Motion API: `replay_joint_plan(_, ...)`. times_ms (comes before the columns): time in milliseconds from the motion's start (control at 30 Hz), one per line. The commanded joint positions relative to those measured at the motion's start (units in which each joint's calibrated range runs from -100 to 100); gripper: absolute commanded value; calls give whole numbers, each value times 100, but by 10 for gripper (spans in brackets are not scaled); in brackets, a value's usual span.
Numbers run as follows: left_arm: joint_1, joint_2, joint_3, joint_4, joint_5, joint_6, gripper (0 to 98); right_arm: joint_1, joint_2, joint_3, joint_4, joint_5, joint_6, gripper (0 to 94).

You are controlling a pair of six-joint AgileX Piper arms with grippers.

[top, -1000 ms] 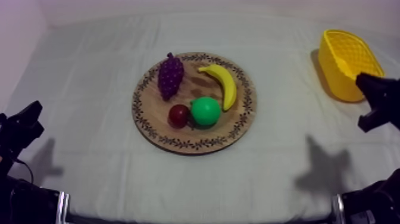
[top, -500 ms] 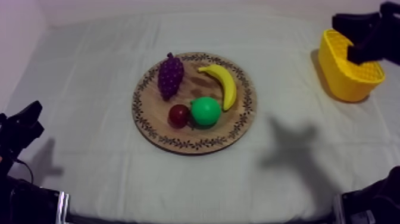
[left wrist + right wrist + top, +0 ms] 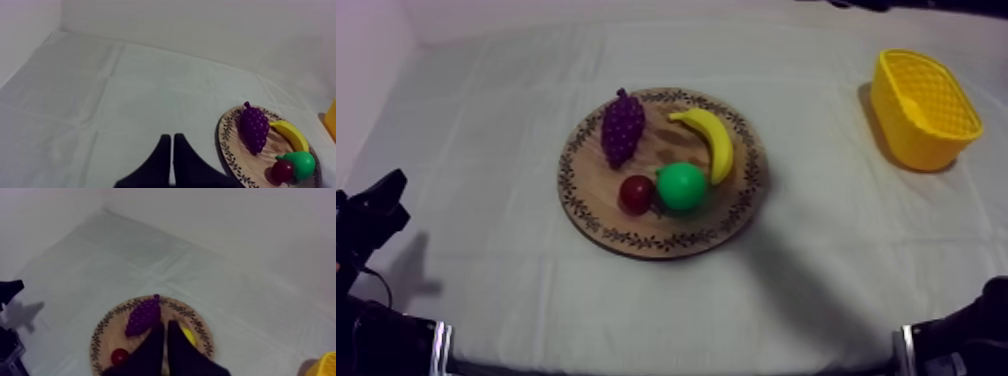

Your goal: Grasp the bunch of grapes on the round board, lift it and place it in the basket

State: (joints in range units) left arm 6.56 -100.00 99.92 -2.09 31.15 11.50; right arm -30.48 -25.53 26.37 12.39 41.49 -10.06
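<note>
The purple bunch of grapes point(image 3: 622, 127) lies on the upper left of the round wooden board point(image 3: 636, 236), beside a banana point(image 3: 711, 141), a green pear point(image 3: 682, 186) and a small red fruit point(image 3: 636, 193). The yellow basket point(image 3: 922, 107) stands at the far right. My right gripper point(image 3: 165, 330) hangs high above the board, shut as a narrow wedge, its tips just right of the grapes point(image 3: 142, 315). My left gripper point(image 3: 171, 142) is shut with nothing in it, low at the table's left edge point(image 3: 376, 205), well left of the grapes point(image 3: 254, 126).
The grey-white cloth point(image 3: 486, 150) lies bare around the board. My right arm's base point(image 3: 956, 340) sits at the lower right corner. A soft shadow falls on the cloth right of the board.
My right gripper has risen from beside the basket, passed over it and left the top view at its upper edge; its shadow slid left toward the board. The left arm has not moved.
</note>
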Motion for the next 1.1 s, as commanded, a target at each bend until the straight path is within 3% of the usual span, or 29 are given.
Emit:
replay_joint_plan(0, -1, 0, -4, 1, -3, 0, 1, -127, 532, -504, 92, 215, -243, 4)
replay_joint_plan(333, -1, 0, -4, 1, -3, 0, 1, -380, 2118, -2348, 396, 1467, -889, 4)
replay_joint_plan(633, -1, 0, -4, 1, -3, 0, 1, -440, 3473, -4155, 475, 2479, -1190, 4)
replay_joint_plan(1067, -1, 0, -4, 1, -3, 0, 1, -578, 4844, -5191, 724, 3315, -1772, 3)
